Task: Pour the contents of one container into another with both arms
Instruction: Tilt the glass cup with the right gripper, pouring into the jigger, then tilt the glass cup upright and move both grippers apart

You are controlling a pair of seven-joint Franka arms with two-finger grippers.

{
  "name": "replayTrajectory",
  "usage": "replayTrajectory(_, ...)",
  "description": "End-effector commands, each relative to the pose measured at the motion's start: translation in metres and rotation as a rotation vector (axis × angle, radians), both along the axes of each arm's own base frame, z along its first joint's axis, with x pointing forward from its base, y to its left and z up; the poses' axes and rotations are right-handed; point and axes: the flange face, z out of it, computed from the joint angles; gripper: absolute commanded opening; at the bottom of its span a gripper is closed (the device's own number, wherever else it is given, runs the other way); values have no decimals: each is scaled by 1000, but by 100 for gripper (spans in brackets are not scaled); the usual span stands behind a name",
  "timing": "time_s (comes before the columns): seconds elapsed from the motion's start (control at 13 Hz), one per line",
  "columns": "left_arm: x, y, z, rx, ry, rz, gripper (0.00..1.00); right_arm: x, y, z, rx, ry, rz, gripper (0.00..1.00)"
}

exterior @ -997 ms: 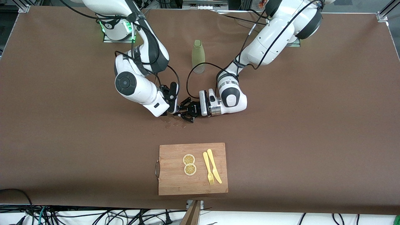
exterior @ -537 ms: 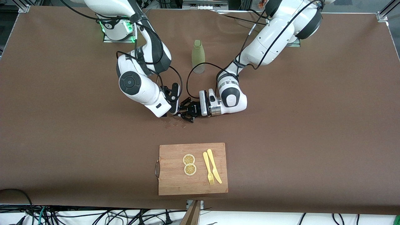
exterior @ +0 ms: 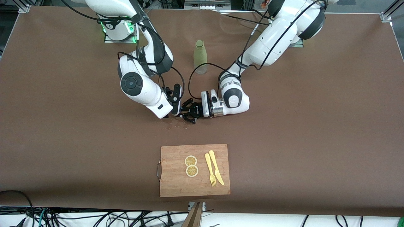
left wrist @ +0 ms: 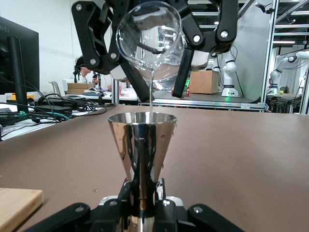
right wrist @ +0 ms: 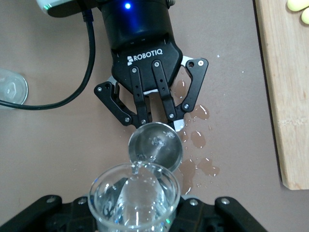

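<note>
pour in progress: right end effector (left wrist: 153, 53) clamps the tilted glass cup (left wrist: 150, 41) over the jigger (left wrist: 142, 154), thin stream falling into it. left end effector (right wrist: 155, 123) grips the jigger's waist, upright above the wet surface (right wrist: 227, 82). next: level the cup before overflow.

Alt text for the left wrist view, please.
A tilted small clear glass cup, held by the right gripper, pours a thin stream of water into a shiny steel hourglass-shaped jigger gripped upright at its waist by the left gripper over a brown table.
</note>
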Motion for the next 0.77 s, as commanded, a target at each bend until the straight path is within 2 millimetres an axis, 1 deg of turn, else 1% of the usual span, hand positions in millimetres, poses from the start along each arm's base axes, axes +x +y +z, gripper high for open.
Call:
replayTrajectory(0.0, 2, -7, 2, 0, -36, 34, 0, 7, -4, 11, 12, 3, -38, 31)
replayTrajectory(0.38, 3, -5, 7, 0, -41, 33, 0, 17, -21, 33, 102, 12, -121, 31)
replayTrajectory(0.46, 7, -3, 17, -1, -53, 35, 0, 19, -26, 38, 123, 14, -140, 31)
replayTrajectory(0.54, 9, 2, 19, 3, -51, 39, 0, 22, -33, 44, 132, 15, -153, 31)
replayTrajectory(0.61, 12, 10, 23, 7, -54, 46, 0, 22, -39, 48, 136, 24, -159, 31)
replayTrajectory(0.69, 15, 20, 29, 16, -55, 53, 0, 26, -49, 52, 140, 29, -171, 31)
